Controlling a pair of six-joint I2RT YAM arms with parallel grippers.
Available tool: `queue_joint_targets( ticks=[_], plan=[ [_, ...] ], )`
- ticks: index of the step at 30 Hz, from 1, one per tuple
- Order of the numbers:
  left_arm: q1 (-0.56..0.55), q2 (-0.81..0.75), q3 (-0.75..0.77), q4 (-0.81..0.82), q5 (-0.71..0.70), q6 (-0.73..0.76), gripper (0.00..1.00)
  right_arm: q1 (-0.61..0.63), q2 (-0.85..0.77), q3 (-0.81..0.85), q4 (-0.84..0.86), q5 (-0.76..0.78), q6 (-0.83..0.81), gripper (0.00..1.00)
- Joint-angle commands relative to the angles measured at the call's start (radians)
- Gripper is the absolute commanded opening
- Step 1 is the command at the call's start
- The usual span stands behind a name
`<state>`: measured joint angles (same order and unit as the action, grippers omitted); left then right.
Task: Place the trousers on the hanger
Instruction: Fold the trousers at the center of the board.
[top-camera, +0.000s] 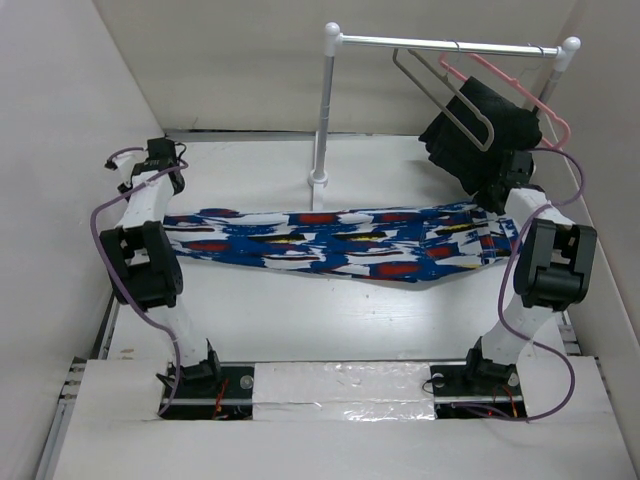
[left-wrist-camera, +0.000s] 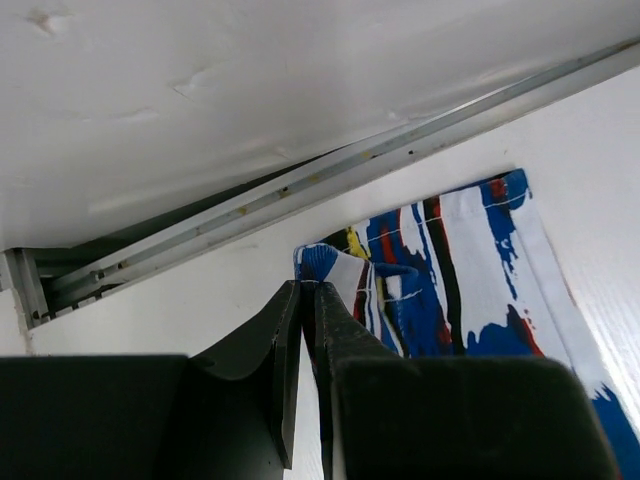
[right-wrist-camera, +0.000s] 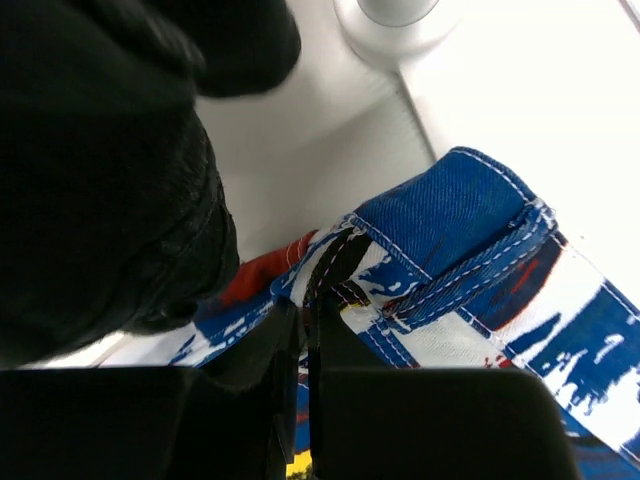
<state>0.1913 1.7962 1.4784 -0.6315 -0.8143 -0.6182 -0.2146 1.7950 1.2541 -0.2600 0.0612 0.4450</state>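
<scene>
Top external: trousers (top-camera: 340, 240) stretched left-right over worktop (top-camera: 330, 320).
L claw (left-wrist-camera: 308, 288): pinching trousers' left end.
R claw (right-wrist-camera: 305, 303): pinching right end, just near of hanger (top-camera: 445, 98).

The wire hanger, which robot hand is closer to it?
Right. The right gripper is just below the wire hanger, pinching one end of the trousers; the left gripper holds the opposite end.

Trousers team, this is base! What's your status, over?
Left tool shut on trousers hem, right tool shut on waistband. Trousers stretched between them, not on hanger yet. Black cloth hangs close by right tool. Over.
</scene>
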Motion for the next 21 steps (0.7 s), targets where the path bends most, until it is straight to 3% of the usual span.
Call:
queue_joint_targets(
  ticks=[1,8,13,14,16,17,20,21],
  plan=[
    [0.014,0.038,0.068,-0.057,-0.1,-0.012,0.0,-0.005,0.01,0.068,0.126,0.008,0.003,0.0],
    [0.014,0.16,0.213,-0.074,-0.088,-0.006,0.0,0.004,0.095,0.139,0.105,0.005,-0.002,0.01],
    [0.014,0.215,0.237,-0.007,-0.056,0.037,0.01,-0.032,0.089,0.062,0.223,-0.15,0.049,0.15],
    [0.014,0.226,0.256,-0.007,-0.054,0.038,0.02,-0.032,0.083,0.018,0.246,-0.181,0.066,0.34],
    [0.014,0.255,0.278,-0.008,-0.066,0.052,0.05,-0.042,0.066,-0.028,0.33,-0.286,0.109,0.56],
    [0.014,0.265,0.301,-0.011,-0.074,0.054,0.05,-0.042,0.034,-0.056,0.361,-0.305,0.124,0.77],
    [0.014,0.308,0.345,-0.017,-0.069,0.051,0.07,-0.042,-0.04,-0.18,0.455,-0.328,0.173,1.0],
    [0.014,0.325,0.35,-0.017,-0.056,0.048,0.09,-0.042,-0.096,-0.233,0.476,-0.327,0.184,1.0]
  ],
)
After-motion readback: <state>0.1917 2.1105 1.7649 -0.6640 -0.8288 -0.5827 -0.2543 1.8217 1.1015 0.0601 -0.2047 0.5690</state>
